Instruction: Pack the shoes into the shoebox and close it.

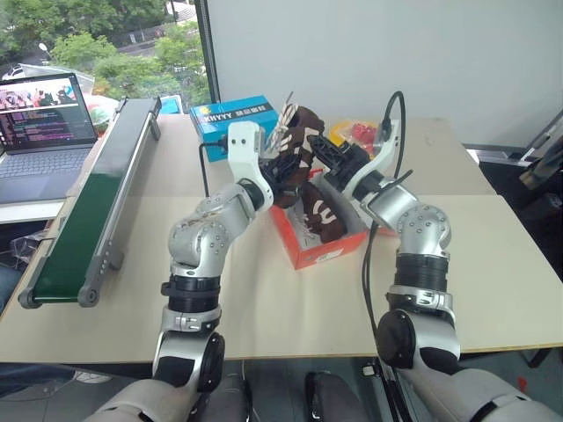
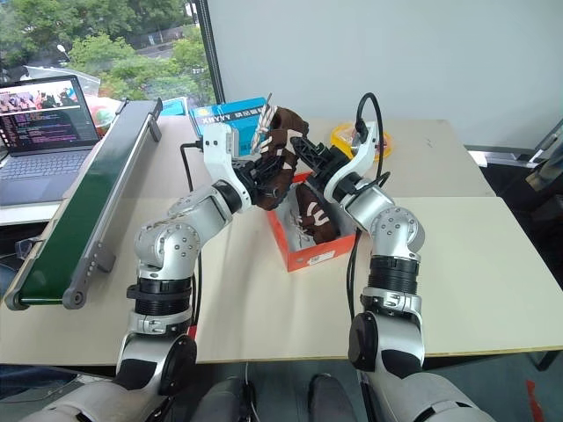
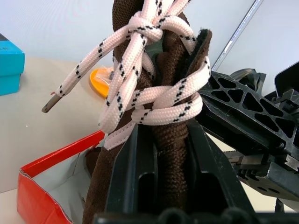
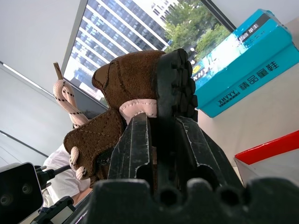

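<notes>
One brown shoe (image 1: 295, 145) with pale speckled laces hangs upright above the orange-red shoebox (image 1: 321, 257), held from both sides. My left gripper (image 3: 166, 135) is shut on its laced upper, and the right gripper (image 4: 161, 121) is shut on its black sole edge near the heel. In the head views the left gripper (image 1: 280, 171) and right gripper (image 1: 324, 151) meet at this shoe over the box's far end. The other shoe (image 1: 321, 215) lies inside the open box on its white lining. I cannot make out the box's lid.
A blue box (image 1: 233, 119) with white lettering stands just behind the raised shoe. A yellow and red object (image 1: 361, 132) lies behind the right gripper. A green conveyor (image 1: 97, 202) runs along the table's left side, with a laptop (image 1: 44, 123) beyond it.
</notes>
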Controlling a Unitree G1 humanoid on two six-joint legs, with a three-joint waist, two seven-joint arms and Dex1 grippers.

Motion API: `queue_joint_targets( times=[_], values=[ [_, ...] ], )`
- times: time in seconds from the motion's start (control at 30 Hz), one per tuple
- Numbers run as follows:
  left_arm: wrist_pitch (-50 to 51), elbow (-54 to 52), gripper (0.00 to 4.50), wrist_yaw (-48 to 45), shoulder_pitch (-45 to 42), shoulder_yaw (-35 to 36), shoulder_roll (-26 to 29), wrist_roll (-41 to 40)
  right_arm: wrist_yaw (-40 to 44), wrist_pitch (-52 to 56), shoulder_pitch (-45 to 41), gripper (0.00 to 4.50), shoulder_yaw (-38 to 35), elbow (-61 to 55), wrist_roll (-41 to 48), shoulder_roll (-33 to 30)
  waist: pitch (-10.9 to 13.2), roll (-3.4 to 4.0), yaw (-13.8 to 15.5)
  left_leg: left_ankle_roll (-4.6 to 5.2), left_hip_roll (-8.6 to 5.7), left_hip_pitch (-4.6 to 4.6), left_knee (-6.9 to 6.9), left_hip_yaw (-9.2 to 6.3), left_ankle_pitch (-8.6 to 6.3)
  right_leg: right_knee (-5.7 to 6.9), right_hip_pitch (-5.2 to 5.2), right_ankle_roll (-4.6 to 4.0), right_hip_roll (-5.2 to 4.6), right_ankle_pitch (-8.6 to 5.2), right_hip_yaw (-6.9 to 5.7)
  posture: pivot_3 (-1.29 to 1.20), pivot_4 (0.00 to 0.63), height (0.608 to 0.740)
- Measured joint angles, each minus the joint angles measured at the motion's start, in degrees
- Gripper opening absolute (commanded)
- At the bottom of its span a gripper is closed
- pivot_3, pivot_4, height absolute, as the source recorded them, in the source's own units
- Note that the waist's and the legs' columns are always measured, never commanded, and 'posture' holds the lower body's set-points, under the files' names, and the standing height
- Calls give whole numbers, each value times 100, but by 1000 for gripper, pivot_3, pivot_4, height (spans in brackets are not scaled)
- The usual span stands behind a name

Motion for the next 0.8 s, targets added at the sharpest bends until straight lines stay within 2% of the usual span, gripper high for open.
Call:
queue_joint_targets(
  times=[0.2,0.27,0.33,0.57,0.7,0.8],
  values=[
    [86,-7,494,-93,58,-4,149,-8,34,-21,-4,252,34,134,-3,4,0,1,-2,0,0,0,0,0,0,0,0,0,1,0,0,0,150,740],
    [159,-49,1234,-115,122,26,206,-71,39,-21,-8,251,101,190,-18,-2,1,1,-5,0,1,0,-1,0,0,2,0,0,0,0,1,0,150,740],
    [290,-180,1785,-276,247,137,285,-295,46,-22,-63,251,136,278,-57,-68,2,3,-11,0,2,-1,-1,-2,0,2,-1,0,1,0,1,0,150,740],
    [445,-449,4481,-492,344,0,425,-451,166,-166,-572,251,107,761,-195,-527,5,8,14,0,-2,0,0,2,0,-3,4,2,-1,1,-2,0,150,740],
    [471,-450,4481,-485,389,21,585,-451,531,-205,-740,251,458,1043,-547,-978,6,9,0,1,-2,0,-1,2,0,-4,3,2,1,1,1,0,150,740],
    [453,-452,4481,-492,427,67,974,-372,987,-374,-862,251,1213,1289,-1270,-1480,7,11,-39,0,-2,3,-3,3,0,-4,-1,2,3,1,9,0,150,740]
  ],
)
